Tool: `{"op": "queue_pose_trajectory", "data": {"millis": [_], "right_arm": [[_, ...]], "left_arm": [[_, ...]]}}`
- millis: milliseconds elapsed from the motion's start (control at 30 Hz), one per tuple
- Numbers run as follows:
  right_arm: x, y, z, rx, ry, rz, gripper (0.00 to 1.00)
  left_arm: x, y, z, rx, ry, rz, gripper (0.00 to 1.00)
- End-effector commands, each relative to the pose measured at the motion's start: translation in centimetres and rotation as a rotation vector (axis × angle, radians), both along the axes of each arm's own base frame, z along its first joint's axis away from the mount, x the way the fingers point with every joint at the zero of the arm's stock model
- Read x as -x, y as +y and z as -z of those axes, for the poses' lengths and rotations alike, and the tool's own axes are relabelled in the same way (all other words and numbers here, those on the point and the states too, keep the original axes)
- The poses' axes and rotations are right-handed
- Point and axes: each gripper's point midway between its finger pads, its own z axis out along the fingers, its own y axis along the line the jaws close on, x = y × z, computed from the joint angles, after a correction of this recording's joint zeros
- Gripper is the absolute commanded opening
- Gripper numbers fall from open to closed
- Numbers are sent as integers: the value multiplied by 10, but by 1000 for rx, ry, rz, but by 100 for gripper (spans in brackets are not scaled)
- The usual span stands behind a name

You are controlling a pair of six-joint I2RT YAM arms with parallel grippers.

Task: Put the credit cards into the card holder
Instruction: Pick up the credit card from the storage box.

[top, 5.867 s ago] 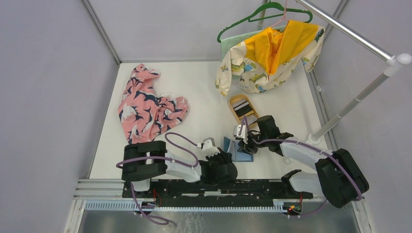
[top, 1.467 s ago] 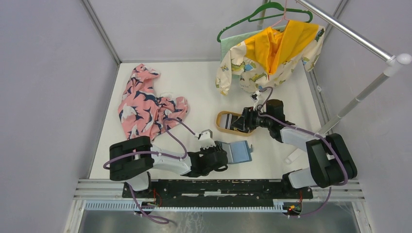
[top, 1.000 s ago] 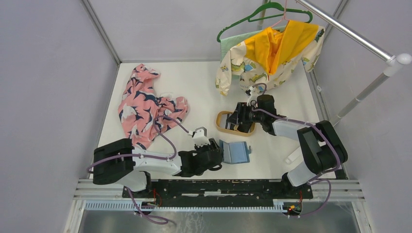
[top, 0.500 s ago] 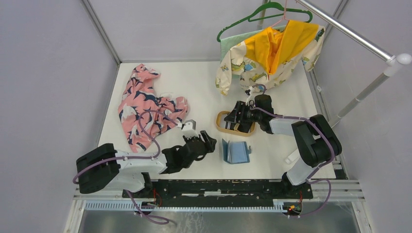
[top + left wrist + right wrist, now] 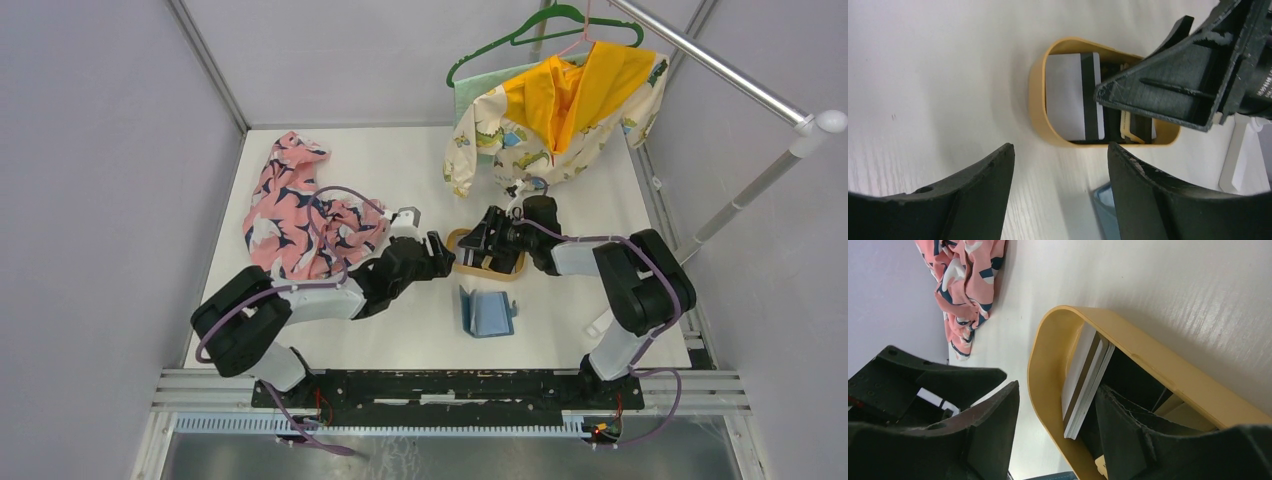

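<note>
The tan oval tray (image 5: 503,274) holds a stack of credit cards (image 5: 1087,377); the top one is pale with a dark stripe (image 5: 1074,95). My right gripper (image 5: 487,244) is open and straddles the tray's left end, one finger outside the rim (image 5: 998,410) and one inside behind the cards (image 5: 1120,415). My left gripper (image 5: 441,258) is open and empty, just left of the tray, its jaws wide over bare table (image 5: 1059,150). The teal-blue card holder (image 5: 488,313) lies opened on the table below the tray, gripped by nothing.
A pink patterned cloth (image 5: 300,215) lies at the left. A dinosaur-print garment with yellow lining (image 5: 550,115) hangs on a pink hanger at the back right. A white rack pole (image 5: 740,200) slants along the right side.
My left arm let go of the card holder, opened, and swung up from beside it to the tray's left end. My right gripper stayed at the tray, its jaws wider.
</note>
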Motion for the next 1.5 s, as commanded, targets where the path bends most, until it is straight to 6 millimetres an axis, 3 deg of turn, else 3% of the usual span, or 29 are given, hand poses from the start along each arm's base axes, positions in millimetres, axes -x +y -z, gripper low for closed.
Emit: {"op": "queue_pose_trajectory", "data": {"millis": [0,133,467,667,933,1200,1467], "right_arm": [[-9,12,-13,-70,-12,-14,62],[-8,18,-12,-90,-8,-37,54],[-12,25,0,-48,-2,-46,58],[-16,21,7,-1,3,-31,58],[-22,7,-7,0,-34,-3,56],[-19,6,-17,-62,-36,-19,50],[-18,-9,-22,-75,-43,2,47]], "left_arm": [[-22,-17,-10,11,-44,73,70],[-30,-20,1,5,-21,89,61],[-26,-33,4,35,-7,155,42],[-19,-30,0,59,-9,165,42],[-7,-11,-18,74,-36,138,43],[17,10,-39,143,-57,141,44],[41,22,-44,210,-42,164,44]]}}
